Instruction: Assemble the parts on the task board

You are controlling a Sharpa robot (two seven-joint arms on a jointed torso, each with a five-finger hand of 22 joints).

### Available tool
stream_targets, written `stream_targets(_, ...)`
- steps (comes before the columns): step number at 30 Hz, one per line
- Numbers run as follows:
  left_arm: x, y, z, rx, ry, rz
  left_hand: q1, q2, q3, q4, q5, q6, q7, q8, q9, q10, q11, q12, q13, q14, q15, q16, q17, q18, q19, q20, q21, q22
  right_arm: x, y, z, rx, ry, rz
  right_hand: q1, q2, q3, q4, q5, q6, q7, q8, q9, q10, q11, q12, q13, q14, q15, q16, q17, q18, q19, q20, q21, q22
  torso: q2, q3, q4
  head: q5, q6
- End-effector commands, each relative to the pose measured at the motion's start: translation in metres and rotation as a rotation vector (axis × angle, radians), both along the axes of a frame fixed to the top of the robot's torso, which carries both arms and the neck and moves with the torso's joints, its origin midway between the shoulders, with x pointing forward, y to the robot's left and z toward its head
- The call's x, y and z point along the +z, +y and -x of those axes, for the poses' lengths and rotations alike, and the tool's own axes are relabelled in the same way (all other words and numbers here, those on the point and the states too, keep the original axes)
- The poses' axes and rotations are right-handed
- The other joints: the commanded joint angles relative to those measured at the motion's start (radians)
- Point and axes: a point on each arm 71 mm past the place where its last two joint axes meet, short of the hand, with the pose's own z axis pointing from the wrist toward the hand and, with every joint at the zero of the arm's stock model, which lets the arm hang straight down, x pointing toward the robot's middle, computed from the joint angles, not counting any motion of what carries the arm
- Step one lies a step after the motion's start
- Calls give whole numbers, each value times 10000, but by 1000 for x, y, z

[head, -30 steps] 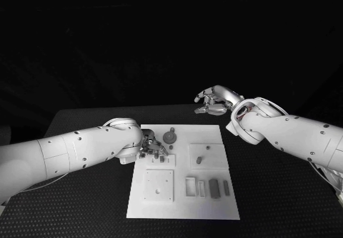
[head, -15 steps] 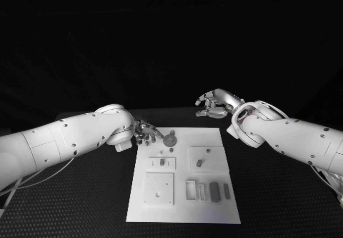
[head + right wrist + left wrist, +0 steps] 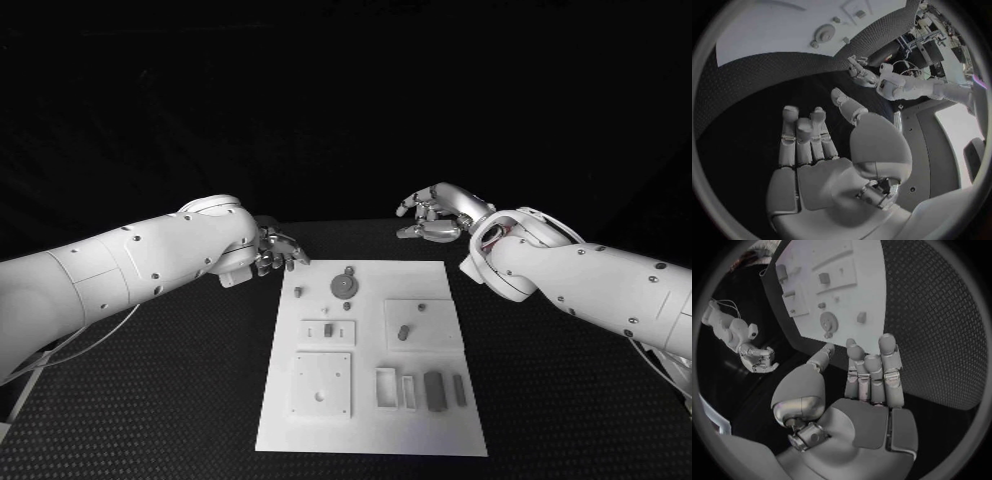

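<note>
Left hand (image 3: 278,252): fingers apart, empty, beside board (image 3: 433,400) far-left corner | Right hand (image 3: 433,215): loosely spread, empty, beyond far edge over bench (image 3: 577,400)

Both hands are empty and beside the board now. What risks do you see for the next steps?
1. The left hand hovers open at the task board's far left corner, near the round part and a small peg; a low reach might knock them.
2. The slim parts at the near right lie close together, so picking one may disturb its neighbours.
3. The right hand waits beyond the board's far right corner; both hands reaching in could collide.
</note>
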Motion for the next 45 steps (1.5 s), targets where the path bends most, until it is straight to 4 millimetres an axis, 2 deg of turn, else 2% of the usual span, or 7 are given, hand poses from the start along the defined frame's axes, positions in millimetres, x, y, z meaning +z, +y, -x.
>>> stream_targets(1,-1,0,-3,-336,86,-569,53,-42,11,-77,-27,-59,50,-65,-28,-112,-5,-58,-25,-100,0,-47,-19,70,-118,-28,-83,-21,-1,2,0,154,55,31,80,22,-51,-1,-8,-199,240,-41,-11,-68,9,63,-12,-13,-8,53,-12,132,7,-46,-26,121,4,-5,2,-4,0)
stream_targets(10,-13,1,-6,-541,680,-1414,-233,-385,29,181,-41,-586,270,-394,-226,-393,204,-187,-80,-391,194,-144,-81,-19,-340,19,-328,-68,-1,3,1,182,58,23,79,25,-54,-1,-8,-201,241,-42,-13,-68,10,64,-14,-13,-7,54,-13,132,7,-45,-27,120,6,-10,-2,3,-25)
stream_targets(18,-28,-2,-4,-666,1161,-1524,-561,-551,-101,362,-47,-779,370,-567,-397,-466,299,-172,-61,-484,282,-106,-75,-27,-400,57,-392,-36,-1,5,1,207,67,18,80,28,-56,-1,-8,-203,242,-43,-15,-69,11,66,-17,-14,-6,55,-14,132,7,-44,-27,120,0,-3,-7,-13,10)
stream_targets(20,-30,-3,-4,-643,1213,-1528,-733,-463,-414,186,-44,-827,388,-617,-454,-503,314,-153,-41,-534,298,-77,-68,14,-444,64,-418,1,-1,5,1,209,68,18,81,29,-56,-1,-8,-203,242,-43,-15,-69,11,66,-18,-14,-6,55,-14,132,8,-44,-27,120,4,-2,-14,-22,27)
stream_targets(23,-33,-2,-5,-609,1316,-1588,-792,-420,-514,115,-44,-830,389,-630,-481,-518,317,-148,-36,-554,299,-68,-69,29,-454,74,-434,15,-2,5,1,200,70,18,81,30,-57,-1,-8,-204,243,-44,-16,-69,11,67,-19,-14,-5,56,-14,132,8,-44,-27,119,4,-3,-13,-33,25)
stream_targets(29,-35,-1,-5,-532,1291,-1587,-819,-341,-575,42,-43,-846,395,-648,-511,-542,323,-148,-33,-578,304,-62,-74,42,-464,83,-453,30,-2,4,1,198,69,19,81,31,-59,-2,-8,-206,243,-45,-18,-70,12,68,-21,-14,-5,56,-15,132,7,-43,-27,119,-6,9,1,-43,30)
stream_targets(45,-48,-7,-2,-691,1557,-1520,-807,-82,-652,-129,-39,-838,397,-655,-561,-545,324,-118,-20,-587,307,-27,-80,64,-446,96,-471,72,-1,5,1,230,70,8,80,31,-65,-1,-8,-210,245,-47,-23,-70,14,73,-26,-14,-3,59,-17,132,8,-42,-27,118,5,0,-2,-54,-27)
